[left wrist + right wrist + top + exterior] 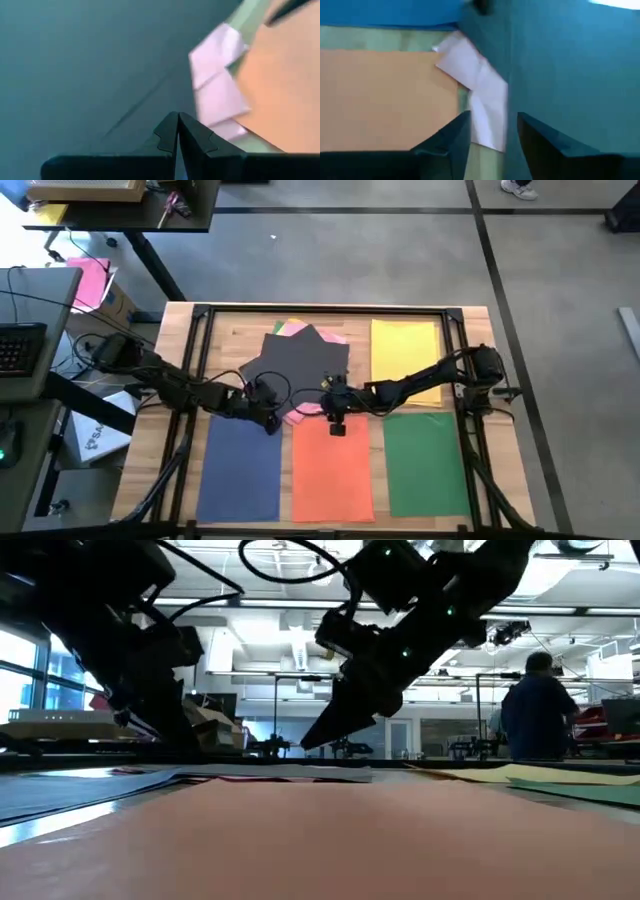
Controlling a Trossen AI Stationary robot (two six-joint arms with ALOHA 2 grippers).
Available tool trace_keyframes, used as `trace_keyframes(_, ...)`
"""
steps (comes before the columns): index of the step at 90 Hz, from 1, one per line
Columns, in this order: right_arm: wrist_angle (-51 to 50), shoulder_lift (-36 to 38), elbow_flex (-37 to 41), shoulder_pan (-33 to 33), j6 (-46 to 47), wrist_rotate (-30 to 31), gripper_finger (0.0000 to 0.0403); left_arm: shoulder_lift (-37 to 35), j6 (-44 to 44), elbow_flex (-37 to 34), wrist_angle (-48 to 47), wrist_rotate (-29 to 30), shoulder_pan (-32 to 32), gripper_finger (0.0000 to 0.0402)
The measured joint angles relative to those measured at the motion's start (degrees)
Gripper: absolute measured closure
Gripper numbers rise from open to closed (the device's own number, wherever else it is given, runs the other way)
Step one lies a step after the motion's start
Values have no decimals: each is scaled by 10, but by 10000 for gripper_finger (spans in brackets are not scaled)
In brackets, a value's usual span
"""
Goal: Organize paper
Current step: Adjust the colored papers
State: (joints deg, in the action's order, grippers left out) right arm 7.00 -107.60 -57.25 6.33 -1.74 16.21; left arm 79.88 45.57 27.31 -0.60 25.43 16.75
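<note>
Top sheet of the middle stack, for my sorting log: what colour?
Dark grey, clearest in the high view.

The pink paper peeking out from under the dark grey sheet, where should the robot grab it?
Probably by its exposed corner, one part of the pink paper clear of the dark grey sheet. It is creased and folded beside the orange sheet, so a pinch coming in low from the orange sheet's side seems best. The right gripper is open there; the left gripper is shut nearby.

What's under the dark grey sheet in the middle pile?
Under the dark grey sheet, pink paper pokes out near the grippers, with pink, yellow and green corners at the far edge. Sheet count underneath is hidden.
</note>
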Motion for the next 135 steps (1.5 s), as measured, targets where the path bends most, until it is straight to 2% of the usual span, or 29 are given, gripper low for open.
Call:
trace_keyframes(11,-87,51,0,21,-12,135,253,-10,61,5,-34,-1,21,402)
trace_keyframes(19,-146,90,0,32,10,195,254,-27,97,18,-70,7,35,402)
trace_keyframes(28,-189,130,0,36,55,194,254,-52,103,30,-96,34,51,402)
trace_keyframes(39,-224,155,-1,35,92,174,254,-84,107,32,-106,114,58,402)
trace_keyframes(45,-226,156,-1,35,98,173,254,-98,108,33,-108,160,39,402)
trace_keyframes(50,-224,154,-1,34,96,171,254,-111,93,33,-106,171,0,402)
trace_keyframes(55,-214,148,-1,31,89,166,254,-121,64,33,-107,154,-52,402)
trace_keyframes(74,-209,131,-1,5,82,143,254,-119,-89,33,-78,28,-252,384)
trace_keyframes(81,-207,127,-1,-7,74,106,254,-113,-134,33,-69,-25,-309,369)
trace_keyframes(90,-178,118,-1,-27,25,28,254,-105,-165,33,-68,-91,-360,347)
trace_keyframes(101,-110,86,-1,-42,-34,-43,254,-103,-196,32,-69,-157,-377,323)
trace_keyframes(111,-66,58,-1,-46,-46,-59,254,-107,-214,32,-84,-204,-359,314)
trace_keyframes(116,-66,48,-1,-46,-37,-57,254,-107,-199,33,-108,-192,-346,314)
trace_keyframes(135,-81,42,0,-41,29,-29,254,-107,-119,33,-261,-92,-309,330)
